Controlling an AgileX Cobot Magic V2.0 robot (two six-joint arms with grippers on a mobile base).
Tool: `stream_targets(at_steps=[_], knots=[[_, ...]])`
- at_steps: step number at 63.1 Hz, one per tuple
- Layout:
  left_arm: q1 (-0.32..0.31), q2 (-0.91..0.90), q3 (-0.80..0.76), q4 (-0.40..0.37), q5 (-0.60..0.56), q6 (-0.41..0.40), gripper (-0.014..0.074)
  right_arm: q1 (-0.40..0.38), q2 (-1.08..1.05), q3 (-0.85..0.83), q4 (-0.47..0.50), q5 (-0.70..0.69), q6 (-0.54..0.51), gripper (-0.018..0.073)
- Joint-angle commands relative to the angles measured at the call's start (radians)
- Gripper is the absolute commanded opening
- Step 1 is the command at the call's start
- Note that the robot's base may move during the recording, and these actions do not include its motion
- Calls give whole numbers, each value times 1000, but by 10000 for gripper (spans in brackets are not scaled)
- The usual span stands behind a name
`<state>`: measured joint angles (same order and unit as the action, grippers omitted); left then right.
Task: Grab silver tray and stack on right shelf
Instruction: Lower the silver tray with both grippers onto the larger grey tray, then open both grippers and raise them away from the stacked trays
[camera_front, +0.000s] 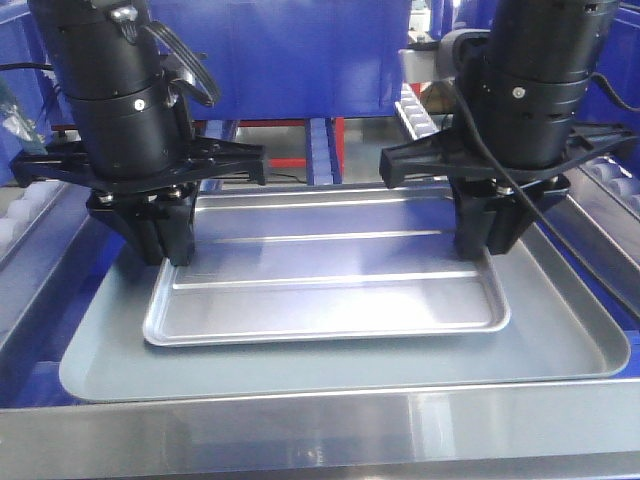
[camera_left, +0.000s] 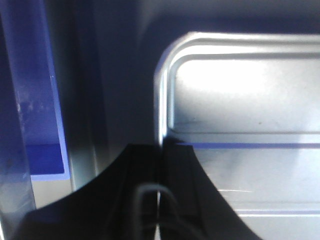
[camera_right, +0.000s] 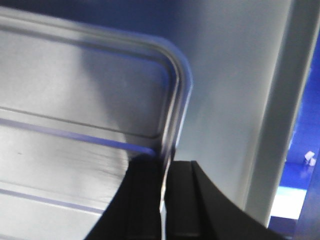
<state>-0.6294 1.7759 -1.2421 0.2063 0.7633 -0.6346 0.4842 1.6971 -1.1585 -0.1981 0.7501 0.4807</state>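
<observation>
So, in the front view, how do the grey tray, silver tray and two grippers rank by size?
1. grey tray
2. silver tray
3. left gripper and right gripper: alike, and nearer the camera, so their place is unsure.

Bare grey tray floor leaves passable strips at 6 and 3 o'clock of the silver tray. Blue bins block 12 o'clock; the left gripper and right gripper clamp its 9 and 3 o'clock rims.

Matte black and cylindrical: left arm and right arm, a small silver screw on each. Flat black crossbars beneath, tapered black jaws below. Black cables looped alongside both.
</observation>
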Motion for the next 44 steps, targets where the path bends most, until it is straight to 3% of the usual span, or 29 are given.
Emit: stream_targets(at_steps=[1, 10, 15, 20, 35, 44], knots=[[8, -48, -30, 50, -16, 11, 101, -9, -45, -28, -53, 8, -27, 153], [8, -48, -30, 38, -16, 11, 375, -9, -45, -28, -53, 16, -27, 370], [8, -48, -30, 36, -12, 11, 433, -9, -46, -28, -53, 23, -27, 468], [6, -50, -30, 34, -5, 11, 431, -9, -50, -28, -53, 32, -27, 511], [-26, -136, -34, 37, 21, 11, 418, -6, -124, -28, -53, 62, -27, 506], [-63, -249, -22, 66, 51, 11, 316, 5, -207, -25, -54, 88, -27, 397]])
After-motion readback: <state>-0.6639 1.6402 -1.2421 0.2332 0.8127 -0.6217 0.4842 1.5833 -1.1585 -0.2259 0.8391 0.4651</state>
